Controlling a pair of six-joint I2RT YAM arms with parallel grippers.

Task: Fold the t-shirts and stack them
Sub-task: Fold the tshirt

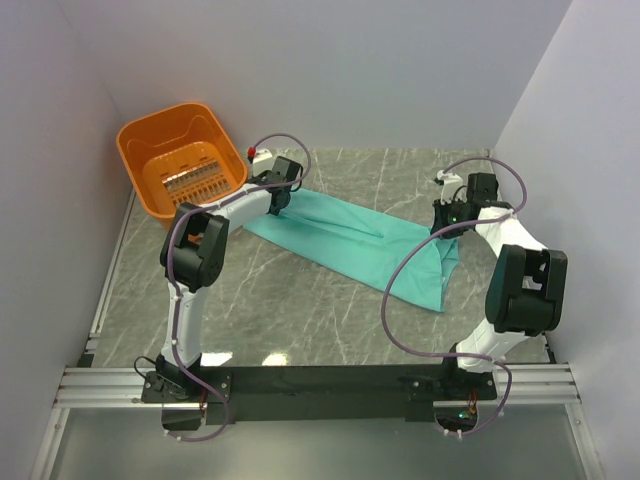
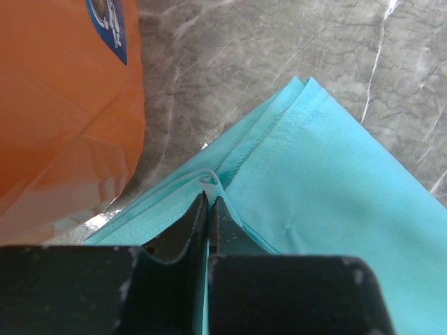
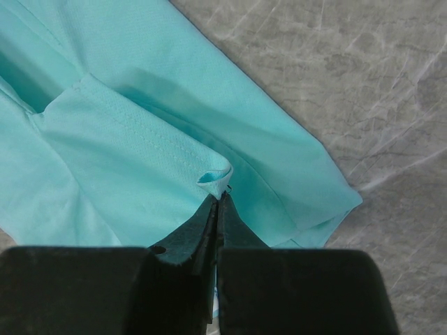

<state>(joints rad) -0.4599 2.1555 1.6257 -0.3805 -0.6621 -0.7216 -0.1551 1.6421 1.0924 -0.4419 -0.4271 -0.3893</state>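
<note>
T-shirt (image 1: 350, 245), teal, is stretched in a long band over the table (image 1: 290, 300), running from just beside the basket (image 1: 140, 160) away toward the side opposite it. The table is grey, marble-patterned with pale veins. Plain pale walls (image 1: 350, 70) close it in behind the basket and on both sides. The left gripper (image 1: 278, 200), next to the basket, has its jaws closed on a stitched hem fold. The right gripper (image 1: 447, 218), well apart from the basket, is likewise pinched tight on a hem at the cloth's other end.
</note>
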